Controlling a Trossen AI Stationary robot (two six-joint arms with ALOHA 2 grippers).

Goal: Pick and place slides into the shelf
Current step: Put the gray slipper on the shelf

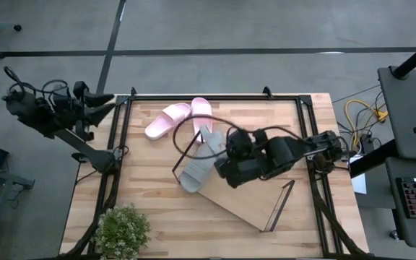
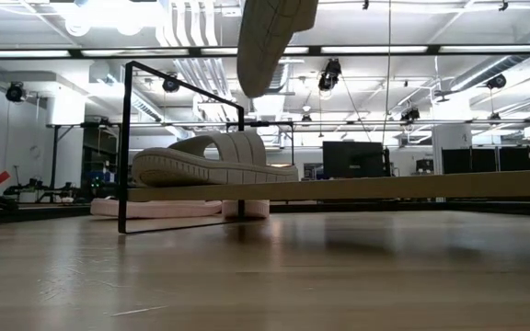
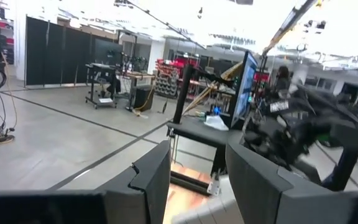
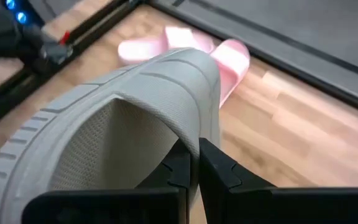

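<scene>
Over the middle of the table our right gripper (image 1: 219, 155) has its fingers clamped on the edge of 1 grey slide (image 4: 135, 118), and that slide hangs in the air (sole visible high in the low view (image 2: 270, 41)). We're mid-carry on grey slide number 2.

The other grey slide (image 1: 193, 173) already sits on the shelf (image 1: 244, 209) at its left end, right beside the wire frame (image 2: 182, 138). The shelf lies skewed on the table, running diagonally toward the front right.

The 2 pink slides (image 1: 179, 118) lie on the tabletop behind the shelf, touching each other, not yet picked.

Our left gripper (image 1: 103, 105) is parked off the table's back-left corner, fingers (image 3: 151, 177) spread apart and empty.

Next move, as we judge it: bring the held slide down flat on the bare board just beside the placed one, matching the shelf's skew, sole down. Risk is clipping the placed slide or the wire frame on the way down. Then release, then go for the pink pair.
</scene>
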